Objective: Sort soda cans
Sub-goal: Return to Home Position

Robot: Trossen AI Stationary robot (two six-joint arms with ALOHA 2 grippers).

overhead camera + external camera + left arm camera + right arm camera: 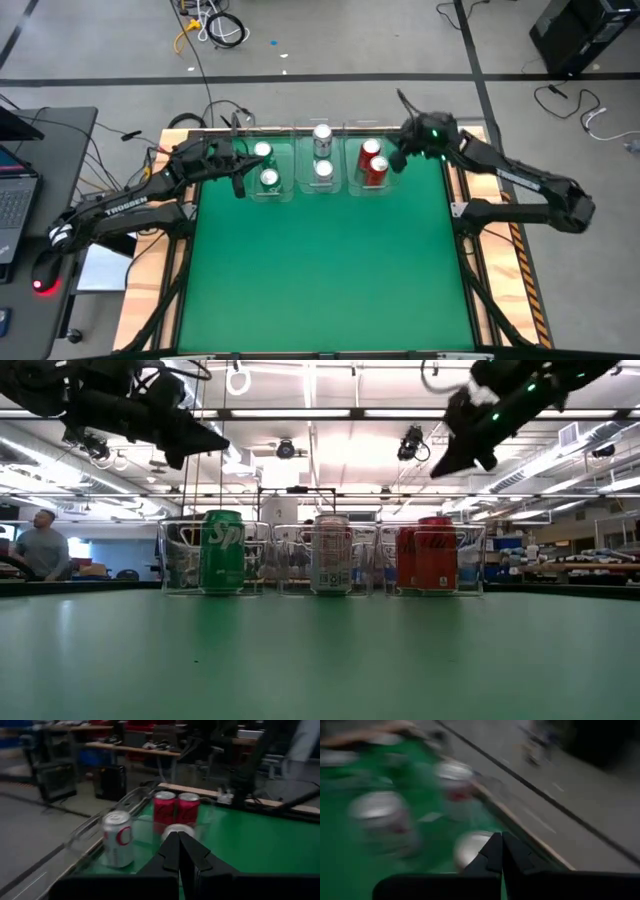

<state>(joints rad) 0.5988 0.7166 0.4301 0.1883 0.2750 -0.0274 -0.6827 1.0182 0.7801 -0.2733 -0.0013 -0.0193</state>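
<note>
Soda cans (322, 169) stand sorted by colour in three clear trays (172, 560) at the far edge, and with the left gripper (240, 182) and right gripper (397, 160) raised alongside, both pinched together and empty, only drawing home without nudging trays seems left.

This is a robotics lab in a large open hall. A left arm (120, 205) at 9 o'clock and a right arm (520, 185) at 3 o'clock flank a green counter (320, 280). Farther out at 9 o'clock a laptop (12, 195) sits on a desk (65, 130). At 11 o'clock cables (215, 28) trail over the grey, taped floor (350, 45). Strip lights (290, 413) line the ceiling. Far behind are a person (42, 550) and benches (590, 567) of gear.
</note>
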